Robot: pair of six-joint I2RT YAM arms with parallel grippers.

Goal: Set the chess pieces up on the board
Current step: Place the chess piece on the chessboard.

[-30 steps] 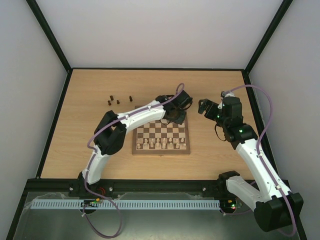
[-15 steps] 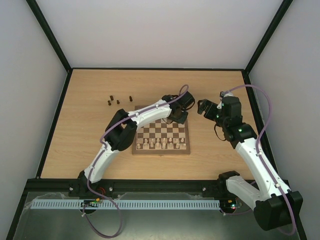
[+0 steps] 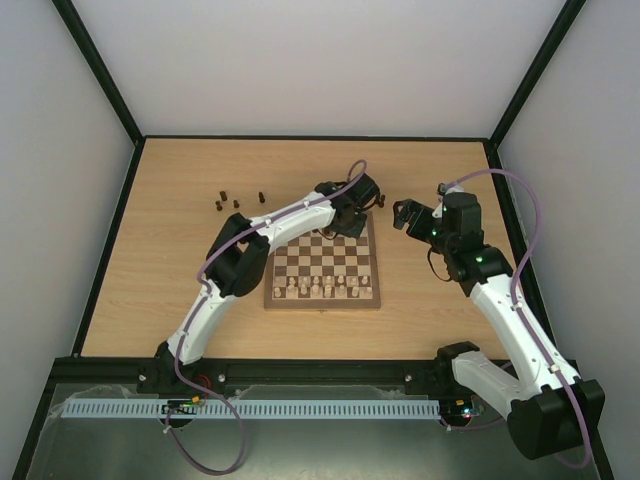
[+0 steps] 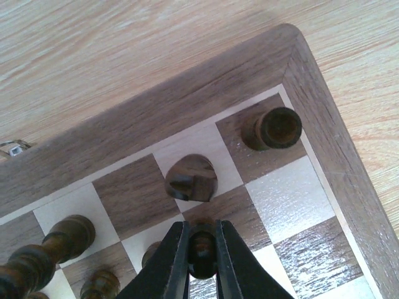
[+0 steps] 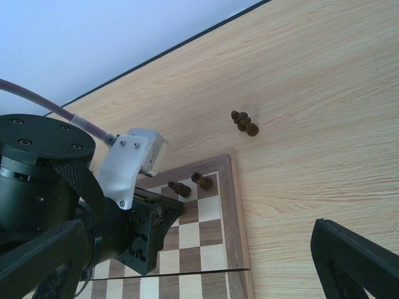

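The board [image 3: 372, 270] lies mid-table, and its far corner shows in the left wrist view [image 4: 187, 106]. My left gripper [image 4: 202, 235] is shut on a dark brown pawn [image 4: 202, 252] over the second row, just in front of a dark knight [image 4: 191, 179]. A dark rook [image 4: 277, 128] stands on the corner square. More dark pieces [image 4: 68, 232] stand to the left. In the top view the left gripper [image 3: 345, 224] is over the board's far right part. My right gripper [image 3: 400, 214] hangs open and empty right of the board. Several loose dark pieces [image 3: 238, 200] stand on the table far left of the board.
Pale cream pieces [image 3: 325, 290] fill the board's near rows. The right wrist view shows the left arm's wrist [image 5: 43, 168] over the board [image 5: 235, 205], two dark pieces [image 5: 201, 180] at its corner, and the loose dark cluster [image 5: 244, 123]. Pale walls edge the table.
My left arm has stretched further out and its gripper has shifted a little toward the board's far edge. The right arm has barely moved.
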